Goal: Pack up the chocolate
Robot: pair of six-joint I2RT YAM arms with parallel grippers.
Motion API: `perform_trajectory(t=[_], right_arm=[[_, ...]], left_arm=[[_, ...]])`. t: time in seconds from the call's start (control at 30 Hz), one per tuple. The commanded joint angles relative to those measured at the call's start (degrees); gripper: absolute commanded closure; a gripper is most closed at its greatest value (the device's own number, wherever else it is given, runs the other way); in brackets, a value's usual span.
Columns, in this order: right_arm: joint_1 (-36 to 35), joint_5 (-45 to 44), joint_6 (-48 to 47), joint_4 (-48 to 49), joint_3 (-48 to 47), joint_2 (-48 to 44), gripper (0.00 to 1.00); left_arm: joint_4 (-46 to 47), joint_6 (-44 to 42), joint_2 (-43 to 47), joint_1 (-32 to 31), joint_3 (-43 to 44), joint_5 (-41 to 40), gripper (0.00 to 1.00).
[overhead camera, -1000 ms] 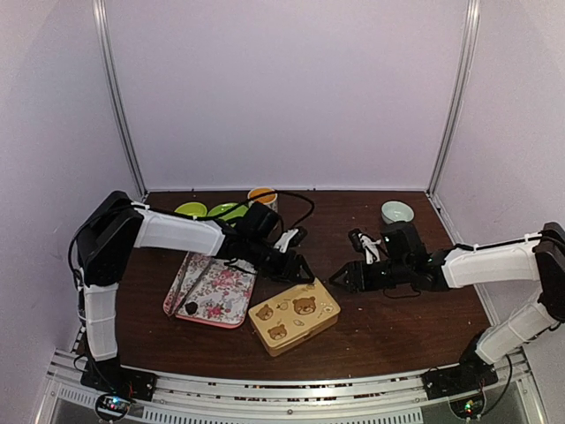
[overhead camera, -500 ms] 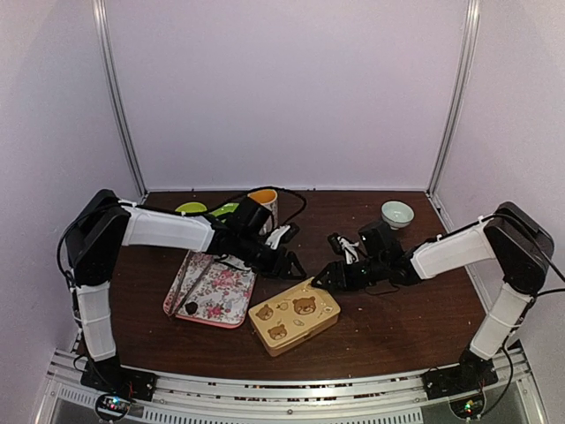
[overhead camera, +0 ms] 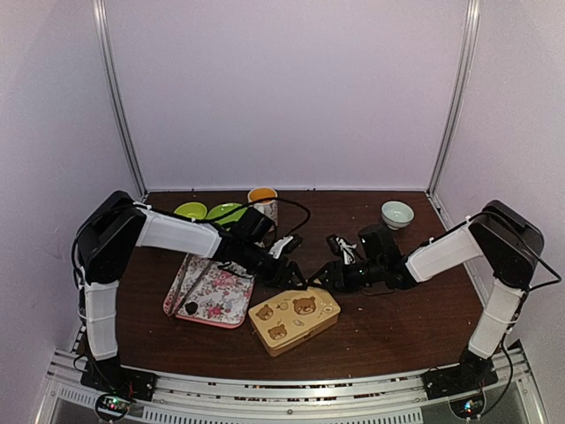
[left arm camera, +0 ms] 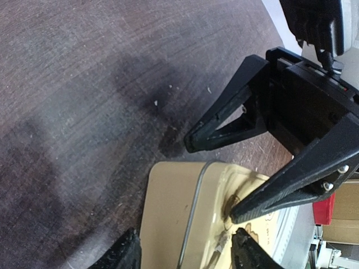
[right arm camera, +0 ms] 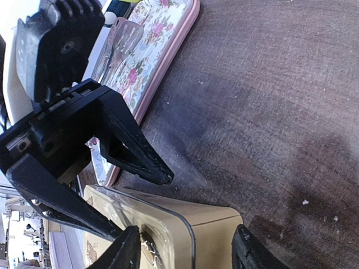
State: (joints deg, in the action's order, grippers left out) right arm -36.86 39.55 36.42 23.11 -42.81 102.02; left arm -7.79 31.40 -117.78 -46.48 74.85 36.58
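Observation:
The chocolate (overhead camera: 192,307), a tiny dark lump, lies on the floral tray (overhead camera: 212,287), left of both grippers. The tan bear tin (overhead camera: 294,319) sits closed at the front centre. My left gripper (overhead camera: 294,276) and right gripper (overhead camera: 323,276) meet nose to nose over the tin's far edge. In the left wrist view the left gripper (left arm camera: 188,255) stands open astride a corner of the tin (left arm camera: 168,213), one finger on the lid. The right gripper (right arm camera: 185,252) is open too and straddles the same tin (right arm camera: 216,230). Neither gripper holds the chocolate.
Two green bowls (overhead camera: 191,210) (overhead camera: 227,212) and an orange cup (overhead camera: 262,195) stand at the back left. A pale bowl (overhead camera: 397,213) sits at the back right. A black cable loops behind the left arm. White walls close in the table on three sides.
The right gripper has travelled left to the tin's far edge. The left gripper has dropped slightly toward the same edge. The tin, the tray and the chocolate stayed put.

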Motion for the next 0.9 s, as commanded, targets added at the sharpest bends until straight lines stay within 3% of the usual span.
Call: perform_trajectory(t=[0.0, 0.37, 0.7, 0.87], right_arm=[[0.2, 1.0, 0.8, 2.2, 0.5, 0.7, 0.44], [0.0, 1.2, 2.3, 2.3, -0.2, 3.1, 0.48], [-0.5, 2.1, 5.3, 4.9, 0.3, 5.7, 0.59], [-1.5, 1.3, 6.4, 5.5, 1.0, 6.1, 0.65]], left_arm=[[4.3, -0.3, -1.5, 0.2, -1.3, 2.2, 0.43], [9.4, 2.2, -3.8, -0.2, -3.0, 4.6, 0.43], [10.1, 3.8, -5.8, -0.5, -3.8, 4.3, 0.64], [11.0, 4.2, -6.3, -0.6, -5.1, 4.0, 0.69]])
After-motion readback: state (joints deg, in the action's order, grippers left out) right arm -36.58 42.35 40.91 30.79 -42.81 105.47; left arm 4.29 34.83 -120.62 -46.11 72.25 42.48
